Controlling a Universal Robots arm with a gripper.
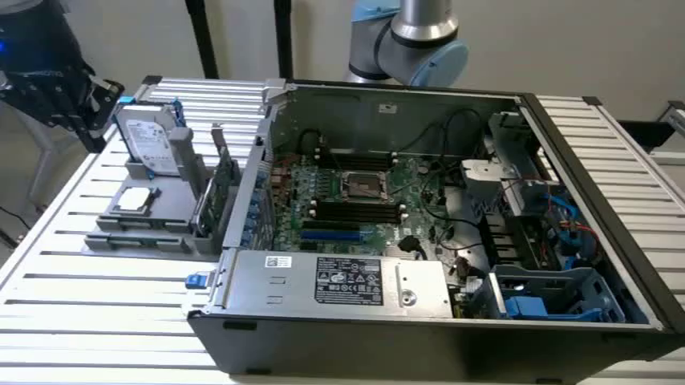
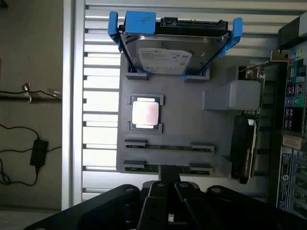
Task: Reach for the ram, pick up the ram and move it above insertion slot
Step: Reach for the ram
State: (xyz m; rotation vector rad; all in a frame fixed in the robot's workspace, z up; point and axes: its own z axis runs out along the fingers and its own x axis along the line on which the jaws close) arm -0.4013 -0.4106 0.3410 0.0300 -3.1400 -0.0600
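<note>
Green flat ram [image 2: 148, 167] edge-on in grey slotted tray [image 2: 192, 120]; black gripper [image 2: 169, 178] near.

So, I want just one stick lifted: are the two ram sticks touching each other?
Apart. The wrist view shows one ram stick and the other ram stick lying parallel, with a bare strip of the gray holder between them.

The black gripper [image 2: 169, 178] is positioned above and clear of the ram [image 2: 152, 167], a long, narrow green circuit-board stick seated on edge in the flat grey plastic fixture tray [image 2: 192, 120]; there is no contact. A second identical green stick [image 2: 168, 147] lies parallel, just beside it. Beyond these the tray carries a square silver processor chip [image 2: 145, 113] and a tilted silver hard drive [image 2: 165, 55] in a blue plastic bracket [image 2: 115, 24].
</note>
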